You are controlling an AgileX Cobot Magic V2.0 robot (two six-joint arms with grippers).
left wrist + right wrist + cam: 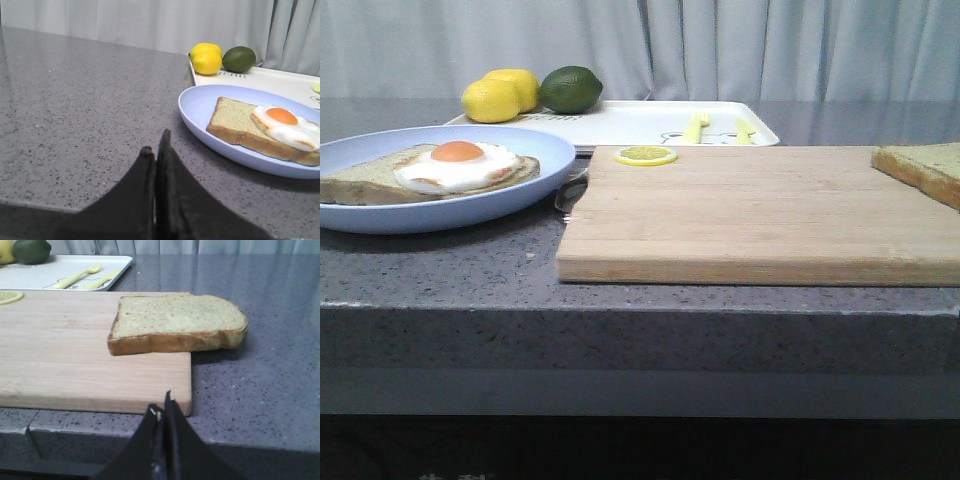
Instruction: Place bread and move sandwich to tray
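The bread (923, 168) lies on the right end of the wooden cutting board (760, 215), overhanging its edge; it also shows in the right wrist view (177, 322). The sandwich (435, 170), toast with a fried egg, sits on its round pale blue plate (520, 185) at the left; it also shows in the left wrist view (265, 127). The white tray (640, 125) stands behind the board. My left gripper (156, 145) is shut and empty, over the bare counter left of the plate. My right gripper (161, 405) is shut and empty, near the board's front right corner. Neither gripper shows in the front view.
Two lemons (500, 96) and an avocado (570, 89) sit at the tray's left end. A yellow fork (695, 128) and knife (744, 130) lie on the tray. A lemon slice (645, 155) lies on the board's far edge. The counter's front edge (640, 310) is close.
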